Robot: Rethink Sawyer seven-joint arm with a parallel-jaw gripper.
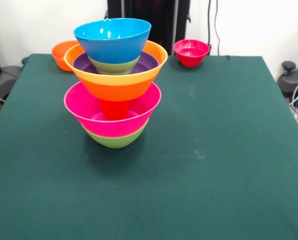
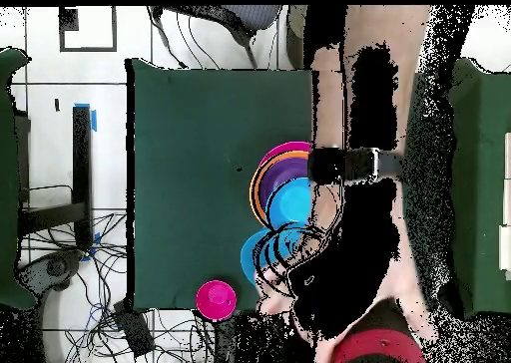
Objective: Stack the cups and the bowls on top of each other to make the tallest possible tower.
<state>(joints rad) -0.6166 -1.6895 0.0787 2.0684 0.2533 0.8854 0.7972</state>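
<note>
The tower stands on the green table, left of middle in the front view. From the bottom it is a green bowl, a pink bowl, the red cup, a wide orange bowl, a purple bowl, a small green bowl and a blue bowl on top. In the overhead view the blue bowl lies over the purple bowl. No gripper shows in either view.
A small red-pink bowl sits at the table's far edge, also in the overhead view. A loose orange bowl sits at the far left corner. A person's forearm with a dark wristband crosses the overhead view beside the tower.
</note>
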